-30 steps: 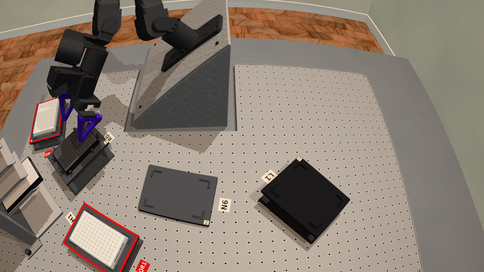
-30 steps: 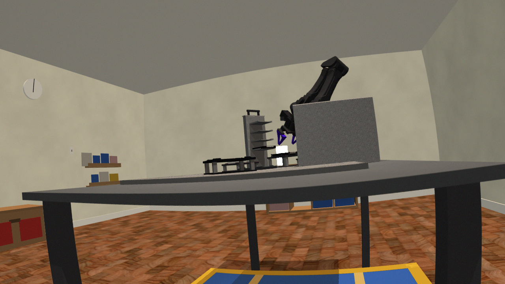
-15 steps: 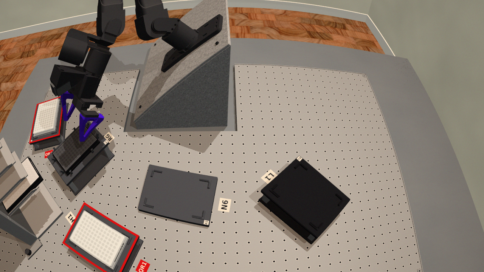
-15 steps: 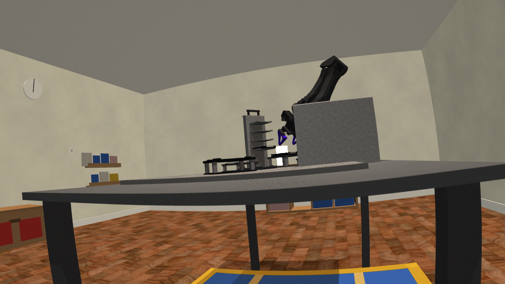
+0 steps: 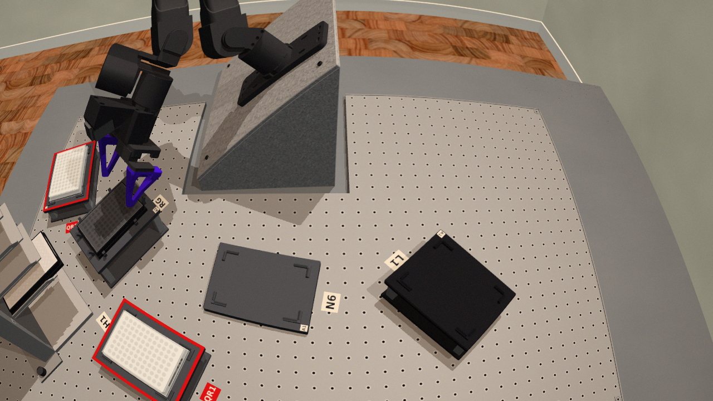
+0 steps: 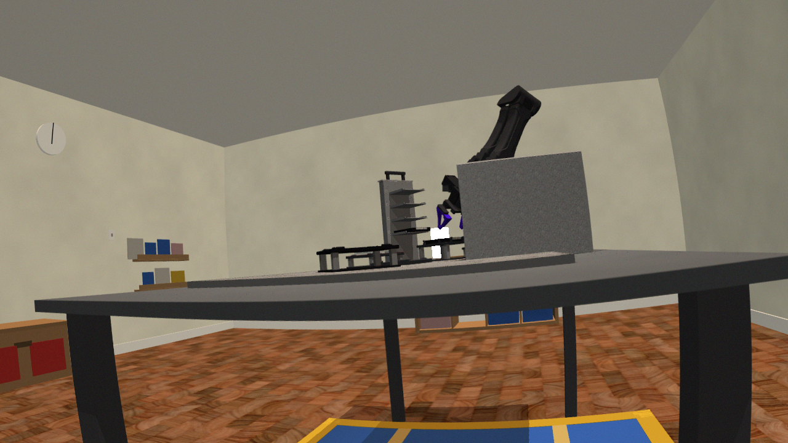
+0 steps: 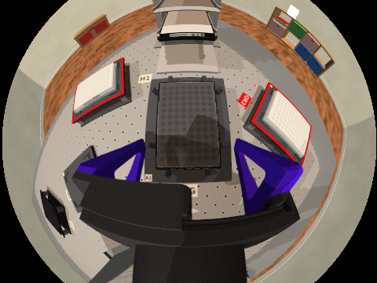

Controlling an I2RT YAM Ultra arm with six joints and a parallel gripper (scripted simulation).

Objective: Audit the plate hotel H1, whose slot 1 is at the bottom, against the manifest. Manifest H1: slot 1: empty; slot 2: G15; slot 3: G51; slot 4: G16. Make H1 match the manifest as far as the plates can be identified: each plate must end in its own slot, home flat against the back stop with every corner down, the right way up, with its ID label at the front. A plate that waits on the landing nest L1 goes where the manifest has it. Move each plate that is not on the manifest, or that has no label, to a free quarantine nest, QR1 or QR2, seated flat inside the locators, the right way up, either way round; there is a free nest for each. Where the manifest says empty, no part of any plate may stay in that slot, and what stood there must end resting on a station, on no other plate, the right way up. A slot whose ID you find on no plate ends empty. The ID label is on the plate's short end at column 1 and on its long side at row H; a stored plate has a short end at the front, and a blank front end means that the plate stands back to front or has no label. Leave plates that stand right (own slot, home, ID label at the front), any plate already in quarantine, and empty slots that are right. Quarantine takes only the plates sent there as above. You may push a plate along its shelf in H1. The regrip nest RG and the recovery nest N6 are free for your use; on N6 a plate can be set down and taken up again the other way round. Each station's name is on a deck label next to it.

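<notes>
My gripper [image 5: 123, 171] [image 6: 450, 218] [image 7: 189, 143] is open and empty. It hangs a little above the near end of a dark well plate [image 5: 107, 221] [image 7: 188, 110], with one blue finger on each side of that end. The plate lies flat on the regrip nest RG [image 5: 134, 249] [image 7: 225, 165]. The hotel H1 [image 5: 19, 299] [image 6: 392, 215] stands beyond it. It holds one pale plate [image 5: 37, 269] [image 7: 187, 23] on a low shelf, with a bare shelf below and bare shelves above. I cannot read any ID label.
White plates lie in QR2 [image 5: 67, 171] [image 7: 285, 121] and QR1 [image 5: 144, 351] [image 7: 96, 91], on either side of RG. N6 [image 5: 259, 284] and L1 [image 5: 448, 289] [image 6: 352, 256] hold nothing. The grey wedge block [image 5: 279, 124] [image 6: 523, 203] carrying the arm stands close behind the gripper.
</notes>
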